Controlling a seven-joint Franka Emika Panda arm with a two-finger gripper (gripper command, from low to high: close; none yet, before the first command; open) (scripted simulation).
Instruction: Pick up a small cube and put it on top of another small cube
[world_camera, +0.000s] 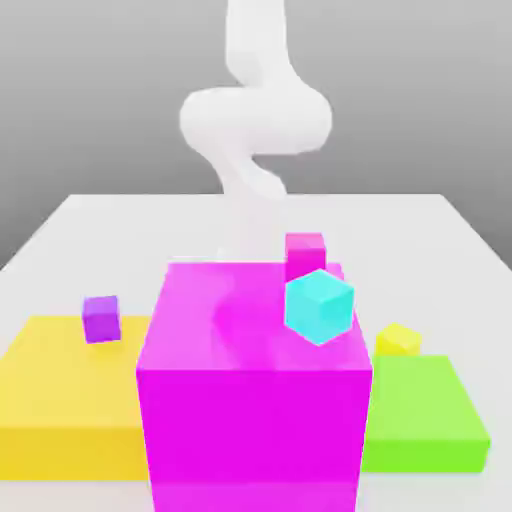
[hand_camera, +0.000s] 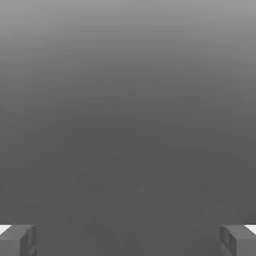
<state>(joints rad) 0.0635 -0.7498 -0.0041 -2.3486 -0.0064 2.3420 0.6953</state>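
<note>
Reach is the step in hand, judged from the layout: the hand (hand_camera: 128, 240) is spread wide with nothing between its fingers (hand_camera: 17, 240), facing bare grey ground. The small yellow cube (world_camera: 398, 339) sits on the bench (world_camera: 120, 225) toward the exterior view's right edge, just behind the green slab (world_camera: 425, 415) and beside the big magenta block (world_camera: 250, 390). The cyan cube (world_camera: 319, 306) shows above that block. Descend from directly above, fingers straddling the cube, clear of both neighbours.

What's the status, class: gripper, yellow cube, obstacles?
Gripper open, holding nothing. Small yellow cube untouched beside green slab. Big magenta block stands mid-table.
</note>
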